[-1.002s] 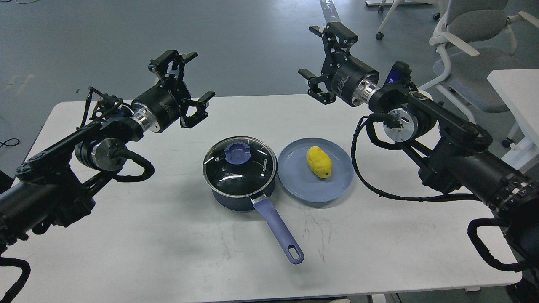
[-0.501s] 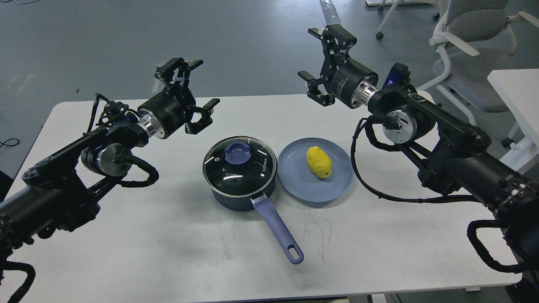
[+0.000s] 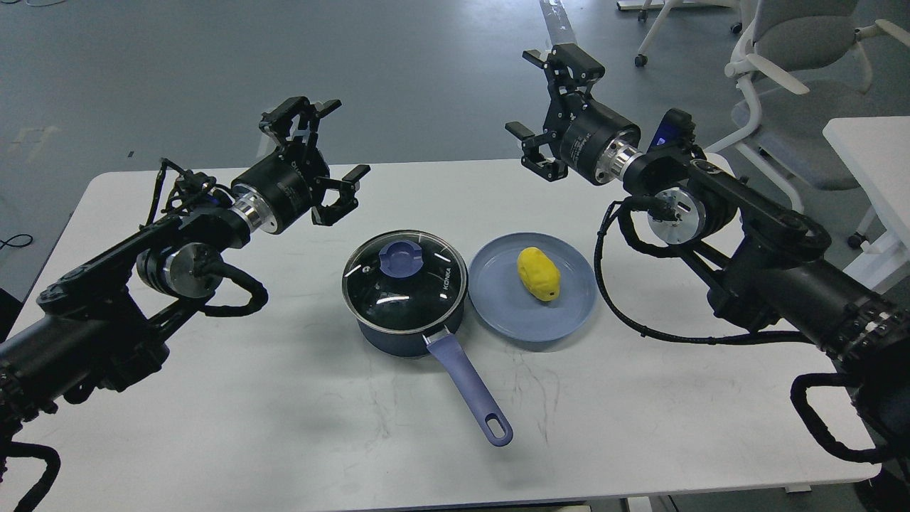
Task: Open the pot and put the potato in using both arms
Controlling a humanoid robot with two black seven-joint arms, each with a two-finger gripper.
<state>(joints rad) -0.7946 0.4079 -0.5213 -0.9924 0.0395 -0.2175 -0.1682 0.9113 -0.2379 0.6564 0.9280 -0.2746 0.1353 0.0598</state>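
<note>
A dark blue pot [image 3: 409,323] stands at the table's middle with its glass lid [image 3: 405,279] on. The lid has a blue knob [image 3: 401,257]. The pot's blue handle [image 3: 470,390] points toward the front. A yellow potato [image 3: 538,273] lies on a blue plate [image 3: 498,306] just right of the pot. My left gripper [image 3: 321,149] is open and empty, held above the table up and left of the lid. My right gripper [image 3: 543,96] is open and empty, held high behind the plate.
The white table [image 3: 284,412] has bare room in front and on both sides of the pot. A grey office chair [image 3: 796,78] and a second white table [image 3: 871,156] stand at the right, behind my right arm.
My left gripper moved right and a little down toward the pot over the last second, then held still. My right gripper shifted only slightly. Pot, lid and potato have not moved.
</note>
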